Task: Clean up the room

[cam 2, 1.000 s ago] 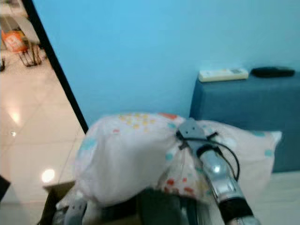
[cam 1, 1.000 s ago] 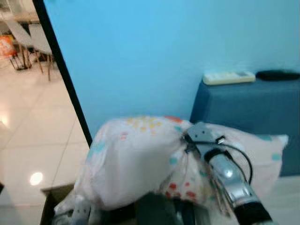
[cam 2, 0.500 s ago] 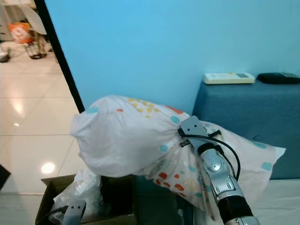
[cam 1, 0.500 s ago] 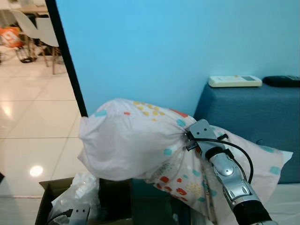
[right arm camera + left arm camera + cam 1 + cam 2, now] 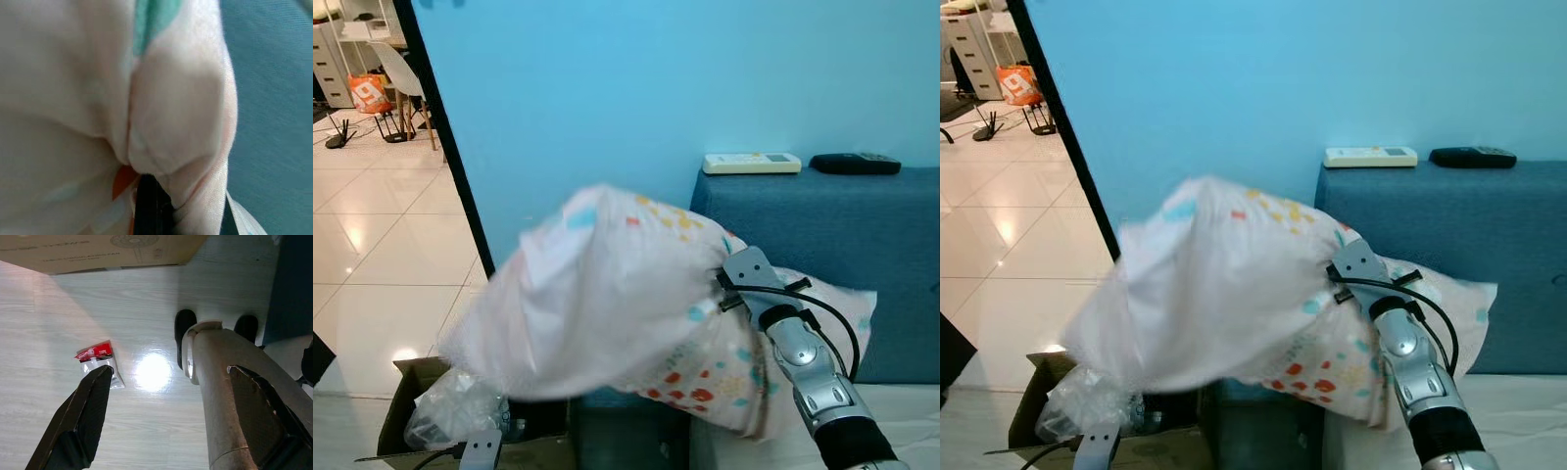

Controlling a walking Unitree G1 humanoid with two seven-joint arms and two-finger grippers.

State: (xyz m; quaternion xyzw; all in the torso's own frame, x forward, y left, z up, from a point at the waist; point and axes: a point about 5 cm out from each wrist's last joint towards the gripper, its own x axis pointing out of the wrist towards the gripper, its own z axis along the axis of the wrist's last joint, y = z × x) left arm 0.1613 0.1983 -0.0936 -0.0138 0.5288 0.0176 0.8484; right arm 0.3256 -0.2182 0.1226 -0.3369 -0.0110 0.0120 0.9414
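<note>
Right gripper (image 5: 151, 205), jaws pinched on the pillow (image 5: 607, 304) above the box (image 5: 411, 431); loose fabric may slip. Left gripper (image 5: 166, 396) jaws spread, empty.

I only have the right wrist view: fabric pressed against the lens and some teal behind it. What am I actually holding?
Observer: A white pillow with coloured spots, pinched by the right gripper and lifted in front of a blue wall.
Operator: What is the teal?
Observer: Blue upholstered furniture behind the pillow; a white remote and a black remote lie on top.
Operator: Anything below the pillow?
Observer: An open cardboard box holding crumpled clear plastic.
Operator: And the left arm?
Observer: The left gripper hangs open above the floor, near a small red and white packet.
</note>
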